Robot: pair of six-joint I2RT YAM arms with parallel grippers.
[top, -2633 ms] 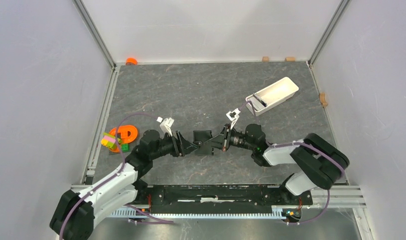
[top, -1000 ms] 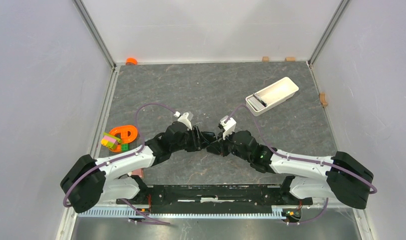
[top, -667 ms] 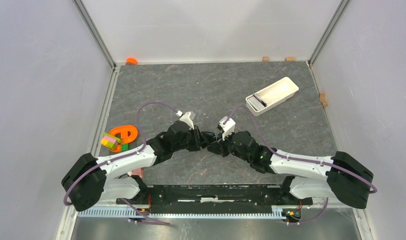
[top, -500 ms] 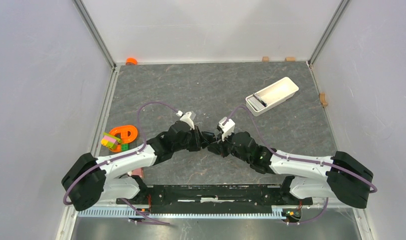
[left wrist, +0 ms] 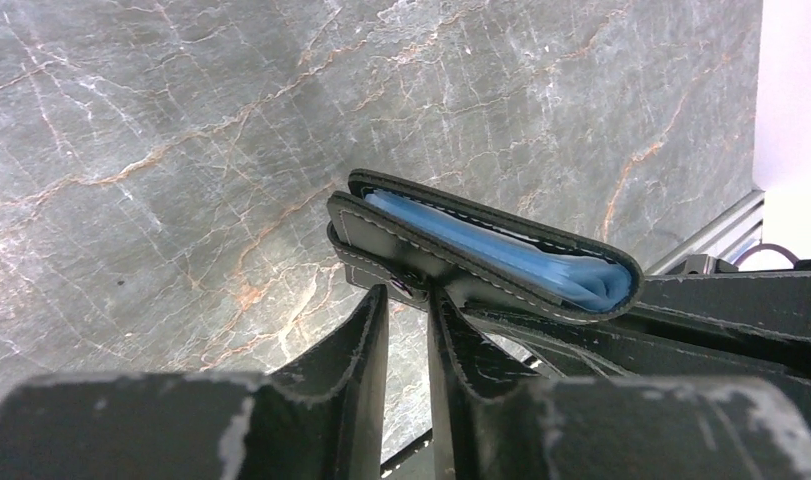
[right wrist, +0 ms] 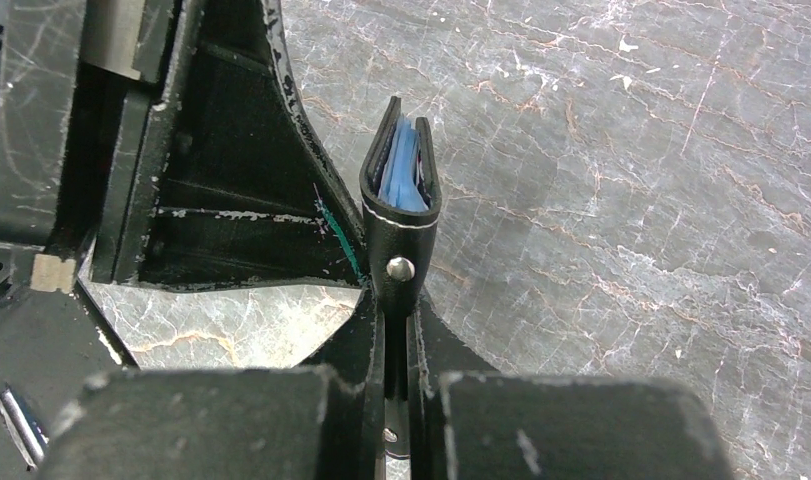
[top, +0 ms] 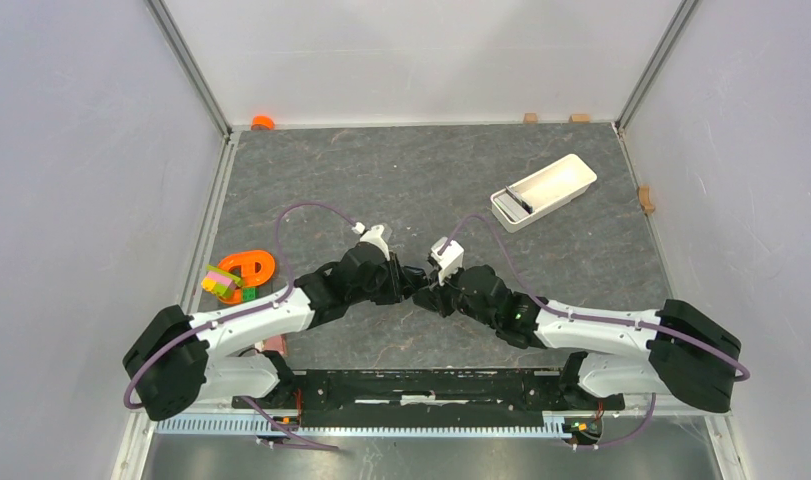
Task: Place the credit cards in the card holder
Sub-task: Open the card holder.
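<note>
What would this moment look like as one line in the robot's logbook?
holder: folded, blue card inside | left gripper: slightly open at holder | right gripper: shut on holder tab

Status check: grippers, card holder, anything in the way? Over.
Right gripper shut on the card holder, left gripper slightly open. Holder folded, light blue card inside. Far-side white tray well apart; nothing blocking.

Cards (left wrist: 506, 256) in card holder (left wrist: 421, 262) — tray (top: 558, 199) behind it, off to rt
</note>
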